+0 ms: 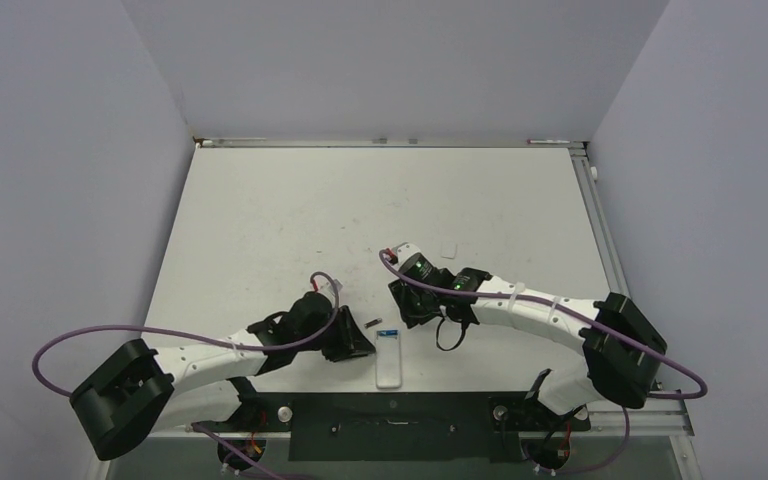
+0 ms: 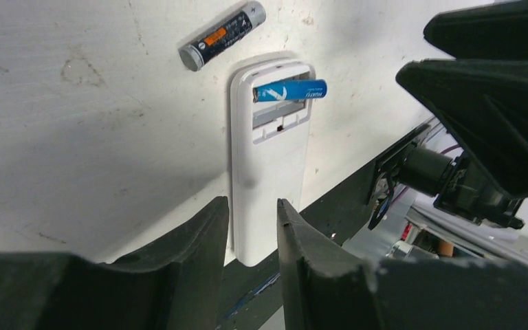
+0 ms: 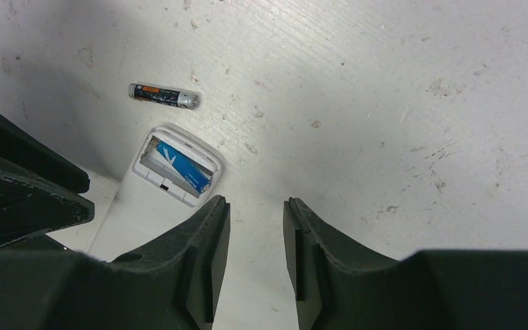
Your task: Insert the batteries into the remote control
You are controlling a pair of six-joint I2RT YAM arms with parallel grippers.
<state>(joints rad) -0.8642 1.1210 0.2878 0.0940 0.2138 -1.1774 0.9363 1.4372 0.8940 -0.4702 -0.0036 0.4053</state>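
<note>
Inside the remote control's [image 2: 268,179] open bay lies the blue battery [image 2: 290,90], askew.

Bright, even light — soft shadows, sharp focus

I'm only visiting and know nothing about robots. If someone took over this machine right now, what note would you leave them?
Left gripper: open, empty, beside the remote control.
Right gripper: open, empty, just beyond the remote's far end.
The remote lies back-up near the table's near edge, with its battery compartment uncovered.
Blue battery: in the compartment, but one end seems to ride over the rim, so it is probably not seated.
Dark battery: loose on the table by the open end, not touching it.
Left to do: seat the blue battery and load the dark one.
</note>
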